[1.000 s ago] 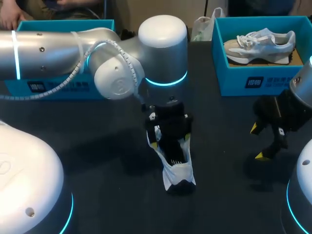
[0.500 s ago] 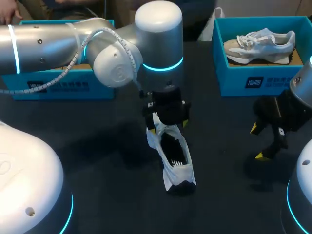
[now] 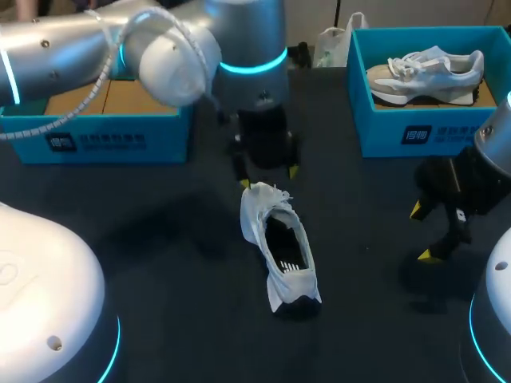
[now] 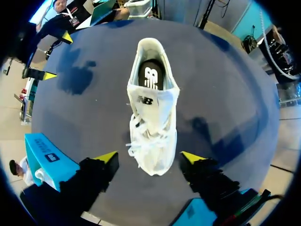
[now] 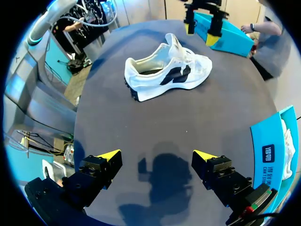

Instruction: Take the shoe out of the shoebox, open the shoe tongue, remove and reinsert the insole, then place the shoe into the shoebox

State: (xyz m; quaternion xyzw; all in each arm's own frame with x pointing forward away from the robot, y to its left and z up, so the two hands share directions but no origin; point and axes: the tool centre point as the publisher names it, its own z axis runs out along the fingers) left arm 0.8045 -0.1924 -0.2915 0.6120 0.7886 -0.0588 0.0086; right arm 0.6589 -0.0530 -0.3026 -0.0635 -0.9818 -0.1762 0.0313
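Held the fingers of the left gripper [image 3: 268, 176] wide apart, clamped on nothing, above the table [image 3: 160, 263] just past the toe of the white shoe [image 3: 281, 247] and clear of it. Had the right gripper [image 3: 422, 233] spread and empty too, well off to the shoe's side, probably parked there so as not to crowd the working arm.

Found the shoe out of its box, upright on its sole near the table's middle, toe to the far side, heel toward the robot. Judged this a sensible stance: mouth facing up, open to a reach from above. Saw the laces [image 4: 146, 141] slack, the tongue [image 5: 175, 43] raised, and a dark insole [image 4: 150, 75] lying flat inside. Could not tell whether that insole had yet been out and back.

Noted the blue shoebox [image 3: 96, 142] at far left, open, with bare cardboard floor, likely the destination. Noted another blue box [image 3: 415, 132] at far right, holding a second shoe [image 3: 427, 72].
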